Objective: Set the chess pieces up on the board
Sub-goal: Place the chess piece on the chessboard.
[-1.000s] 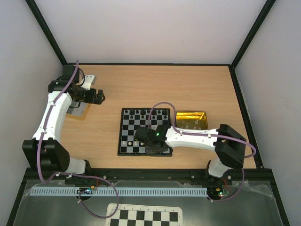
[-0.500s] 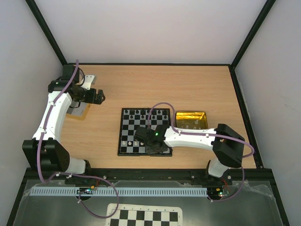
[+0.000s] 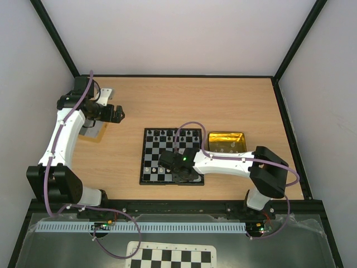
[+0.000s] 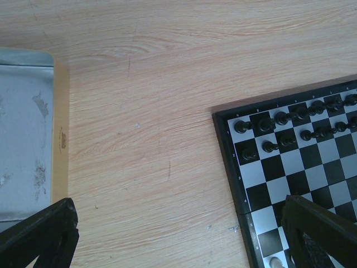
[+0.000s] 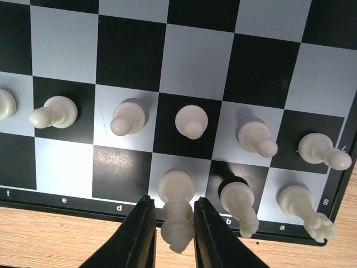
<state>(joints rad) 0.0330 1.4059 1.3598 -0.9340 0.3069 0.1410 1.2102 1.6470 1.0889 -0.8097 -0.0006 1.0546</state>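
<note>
Right claw: the right gripper [image 5: 173, 199] hangs low over the bottom edge of the board [image 5: 195, 61]. Its jaws are slightly parted and clamp nothing.
Piece at the claw: a cream chessman [image 5: 177, 223] stands between the two fingers at bottom centre of the wrist view. A sliver of black frame shows on its left; the right finger [image 5: 209, 234] sits just beside it.
Neighbours: two more cream back-row pieces [image 5: 240, 204] stand to its right, and a line of cream pawns [image 5: 191, 121] fills the row above.
Board from overhead: mid-table, with the right arm's wrist covering its lower right corner.
Far rows: black chessmen [image 4: 290, 120] line the board's upper edge.
Left claw: the left gripper [image 3: 119, 114] is spread wide and empty at upper left, well apart from the board.
Gold tray [image 3: 212, 137]: just beside the board's right edge.
</note>
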